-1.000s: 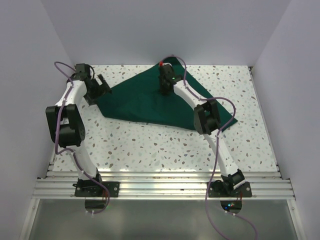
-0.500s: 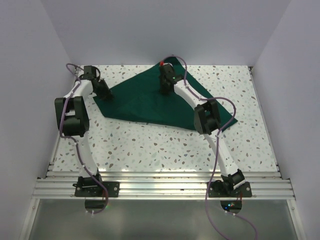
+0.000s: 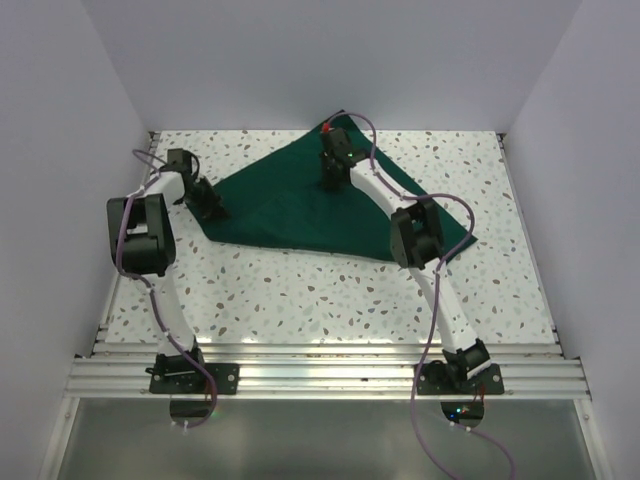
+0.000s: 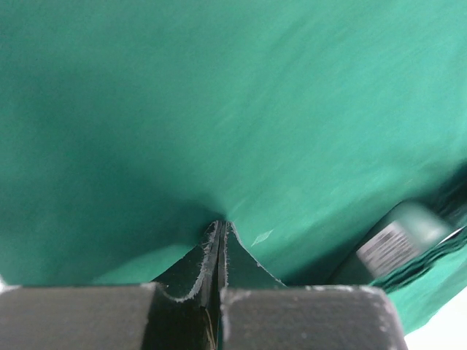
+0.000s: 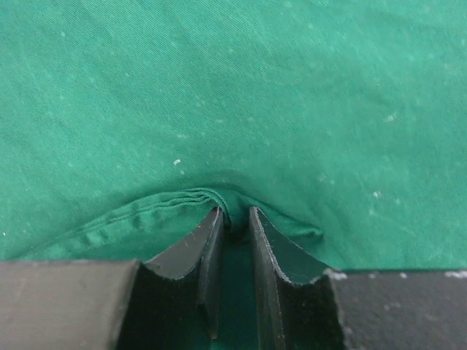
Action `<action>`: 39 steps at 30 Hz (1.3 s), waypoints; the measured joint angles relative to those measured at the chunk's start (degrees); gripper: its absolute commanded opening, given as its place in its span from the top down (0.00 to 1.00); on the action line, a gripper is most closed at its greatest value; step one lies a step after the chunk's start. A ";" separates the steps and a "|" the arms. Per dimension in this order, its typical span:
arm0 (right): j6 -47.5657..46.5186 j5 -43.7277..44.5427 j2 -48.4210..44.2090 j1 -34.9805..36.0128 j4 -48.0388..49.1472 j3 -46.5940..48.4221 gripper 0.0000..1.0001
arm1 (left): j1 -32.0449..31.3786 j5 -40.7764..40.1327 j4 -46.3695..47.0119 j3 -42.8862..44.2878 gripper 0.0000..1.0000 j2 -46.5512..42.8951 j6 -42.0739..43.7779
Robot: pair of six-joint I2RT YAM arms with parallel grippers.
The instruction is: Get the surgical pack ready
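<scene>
The surgical pack shows as a large dark green cloth (image 3: 290, 205) lying flat on the speckled table, roughly triangular. My left gripper (image 3: 212, 210) sits at the cloth's left corner. In the left wrist view the left gripper (image 4: 220, 227) has its jaws pressed together, with the cloth (image 4: 255, 109) pinched and tented at the tips. My right gripper (image 3: 328, 183) is low over the far middle of the cloth. The right wrist view has the right gripper (image 5: 235, 215) closed on a folded hem of the cloth (image 5: 255, 95), the jaws a narrow gap apart.
The speckled table (image 3: 330, 290) is boxed in by white walls at the left, right and back. An aluminium rail (image 3: 320, 375) runs along the near edge. A blurred grey object (image 4: 398, 237) lies at the right of the left wrist view.
My left gripper came down from beside the cloth onto its left corner and went from open to shut. The right arm has barely moved.
</scene>
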 measured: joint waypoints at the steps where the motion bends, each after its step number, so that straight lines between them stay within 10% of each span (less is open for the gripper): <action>1: 0.07 -0.15 -0.59 -0.02 0.04 -0.96 0.76 | 0.37 -0.37 -0.37 -2.47 1.00 -1.70 -0.20; 10: 0.13 -1.68 -5.57 -0.52 -1.20 -8.81 0.75 | 3.26 -0.50 -2.08 -10.75 1.00 -7.50 0.28; 15: -0.52 -2.64 -4.55 -0.83 -5.18 -4.81 0.56 | 3.26 -1.92 -3.67 -9.68 0.99 -7.52 1.27; 19: -0.87 -3.76 -2.58 -1.68 -6.32 0.48 0.40 | 3.32 -3.56 -4.15 -9.05 0.85 -7.61 2.23; 29: 0.20 -4.92 -2.58 -2.58 -5.90 2.82 0.28 | 3.52 -9.03 -4.35 -2.97 0.11 -9.84 5.27; 39: 4.94 -9.11 -12.02 -4.98 -9.46 -2.03 0.28 | 4.26 -15.63 -7.02 9.92 0.09 -5.97 9.70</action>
